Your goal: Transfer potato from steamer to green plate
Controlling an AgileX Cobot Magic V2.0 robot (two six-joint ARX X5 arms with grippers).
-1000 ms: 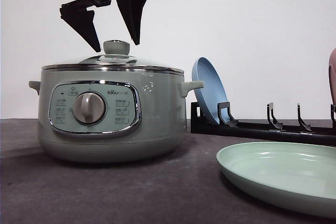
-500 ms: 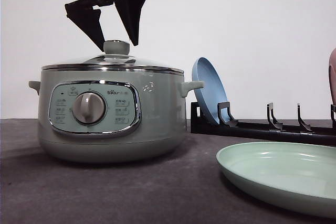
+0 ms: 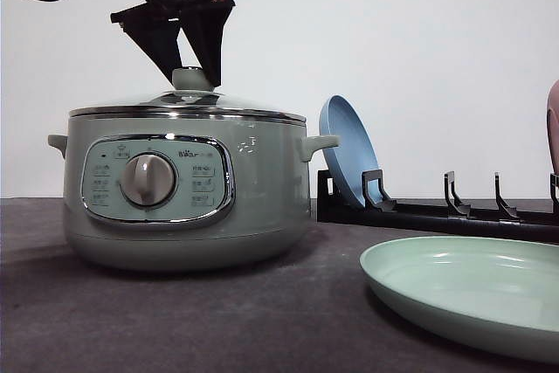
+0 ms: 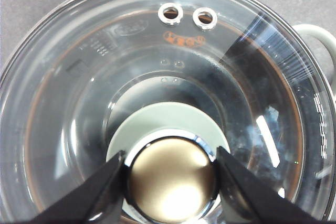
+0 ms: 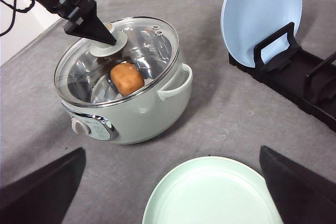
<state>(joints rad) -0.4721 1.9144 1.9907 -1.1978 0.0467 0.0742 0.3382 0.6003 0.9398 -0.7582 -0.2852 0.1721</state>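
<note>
Potato (image 5: pixel 127 77) lies inside the steamer (image 3: pixel 183 189), seen through the closed glass lid (image 5: pixel 118 59). I note my left hand (image 4: pixel 170 182) set around the lid's knob (image 4: pixel 172 179), one finger against each side. My right hand (image 5: pixel 173 192) hangs spread wide and empty above the green plate (image 3: pixel 463 299), which sits on the counter (image 3: pixel 218 321) near right of the steamer.

Potato (image 5: pixel 127 78) inside lidded steamer (image 3: pixel 183 189); green plate (image 3: pixel 467 296) empty.
</note>
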